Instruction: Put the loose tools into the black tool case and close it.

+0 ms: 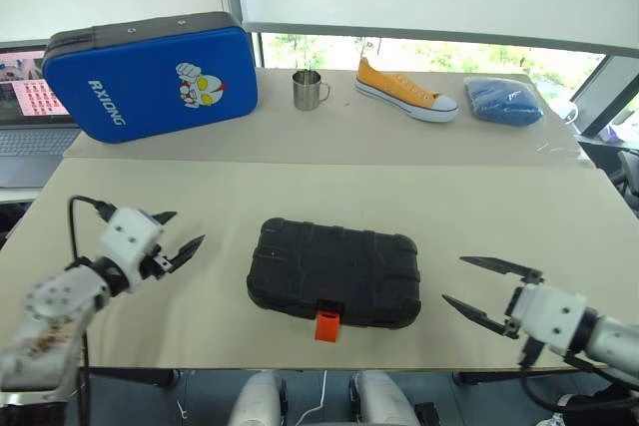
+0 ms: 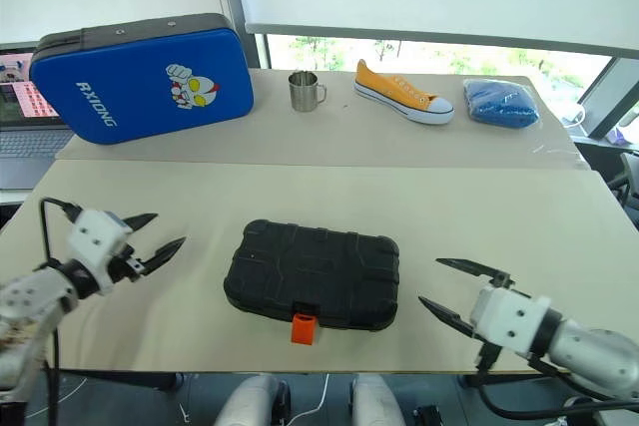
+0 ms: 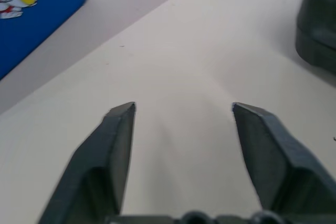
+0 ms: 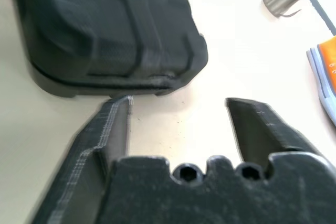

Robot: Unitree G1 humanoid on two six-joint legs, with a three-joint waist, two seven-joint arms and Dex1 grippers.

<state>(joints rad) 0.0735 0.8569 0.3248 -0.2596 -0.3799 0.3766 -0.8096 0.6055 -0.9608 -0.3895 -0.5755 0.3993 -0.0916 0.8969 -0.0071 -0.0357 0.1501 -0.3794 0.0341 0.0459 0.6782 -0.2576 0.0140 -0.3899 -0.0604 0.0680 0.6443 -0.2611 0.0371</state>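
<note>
The black tool case (image 1: 334, 271) lies shut and flat in the middle of the beige table, its orange latch (image 1: 327, 326) facing the near edge. The loose tools are out of view. My left gripper (image 1: 188, 227) hovers to the left of the case, open and empty, well apart from it. The left wrist view shows the left gripper (image 3: 184, 108) over bare table, with a corner of the case (image 3: 317, 30) beyond. My right gripper (image 1: 454, 279) is open and empty to the right of the case. In the right wrist view the right gripper (image 4: 178, 100) points at the case's side (image 4: 115, 30) without touching.
A big blue case (image 1: 150, 75) with a cartoon figure stands at the back left, beside a laptop (image 1: 25, 117). A metal cup (image 1: 310, 89), an orange shoe (image 1: 404, 90) and a blue bundle (image 1: 504, 102) sit along the back. The table's near edge (image 1: 200, 361) runs just below the grippers.
</note>
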